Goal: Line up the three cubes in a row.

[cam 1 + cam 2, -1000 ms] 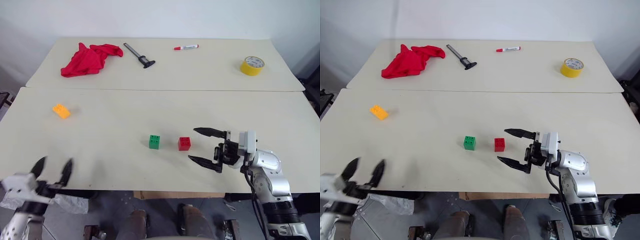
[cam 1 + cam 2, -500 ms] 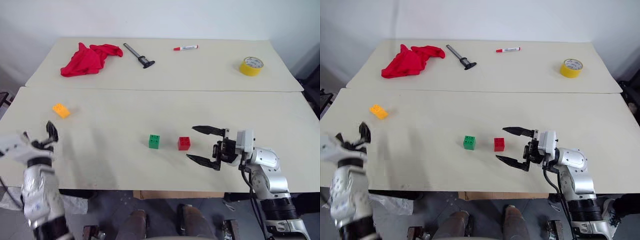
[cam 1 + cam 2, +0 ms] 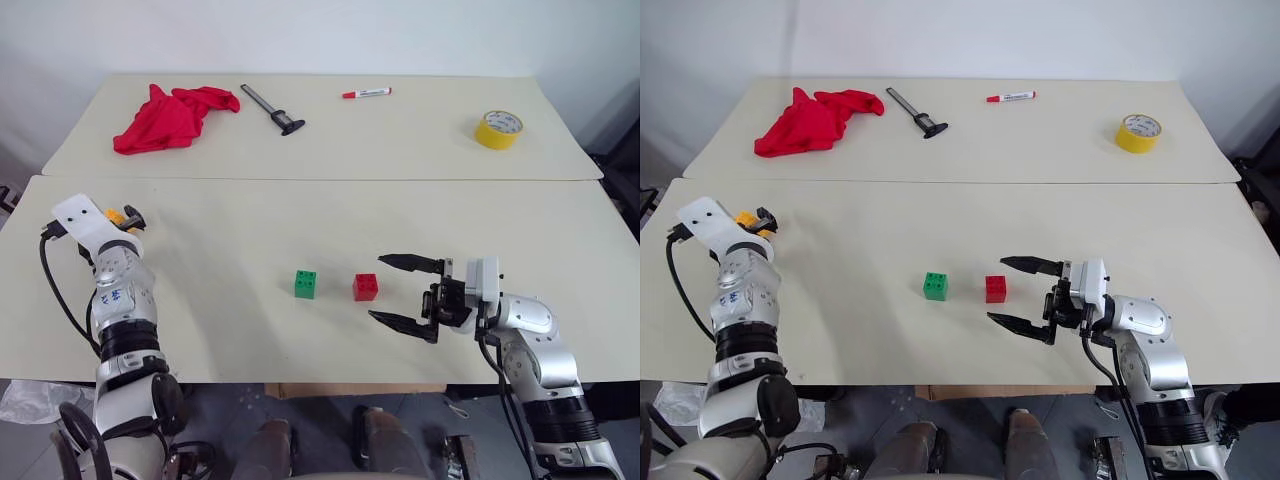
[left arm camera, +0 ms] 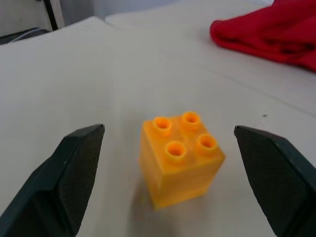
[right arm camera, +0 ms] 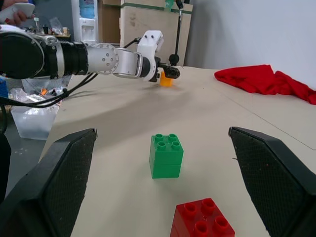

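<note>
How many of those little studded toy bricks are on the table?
3. The green brick and the red brick sit side by side in front of the right claw. The orange brick sits far left, between the left claw's open fingers.

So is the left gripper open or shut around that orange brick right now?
Open. In the left wrist view the left gripper has its two black fingers spread wide on either side of the orange brick, not touching it.

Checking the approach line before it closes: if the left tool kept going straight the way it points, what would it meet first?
The orange-yellow cube. It stands upright on the table between the open fingers of the left tool, apart from both. The red cloth lies well beyond.
</note>
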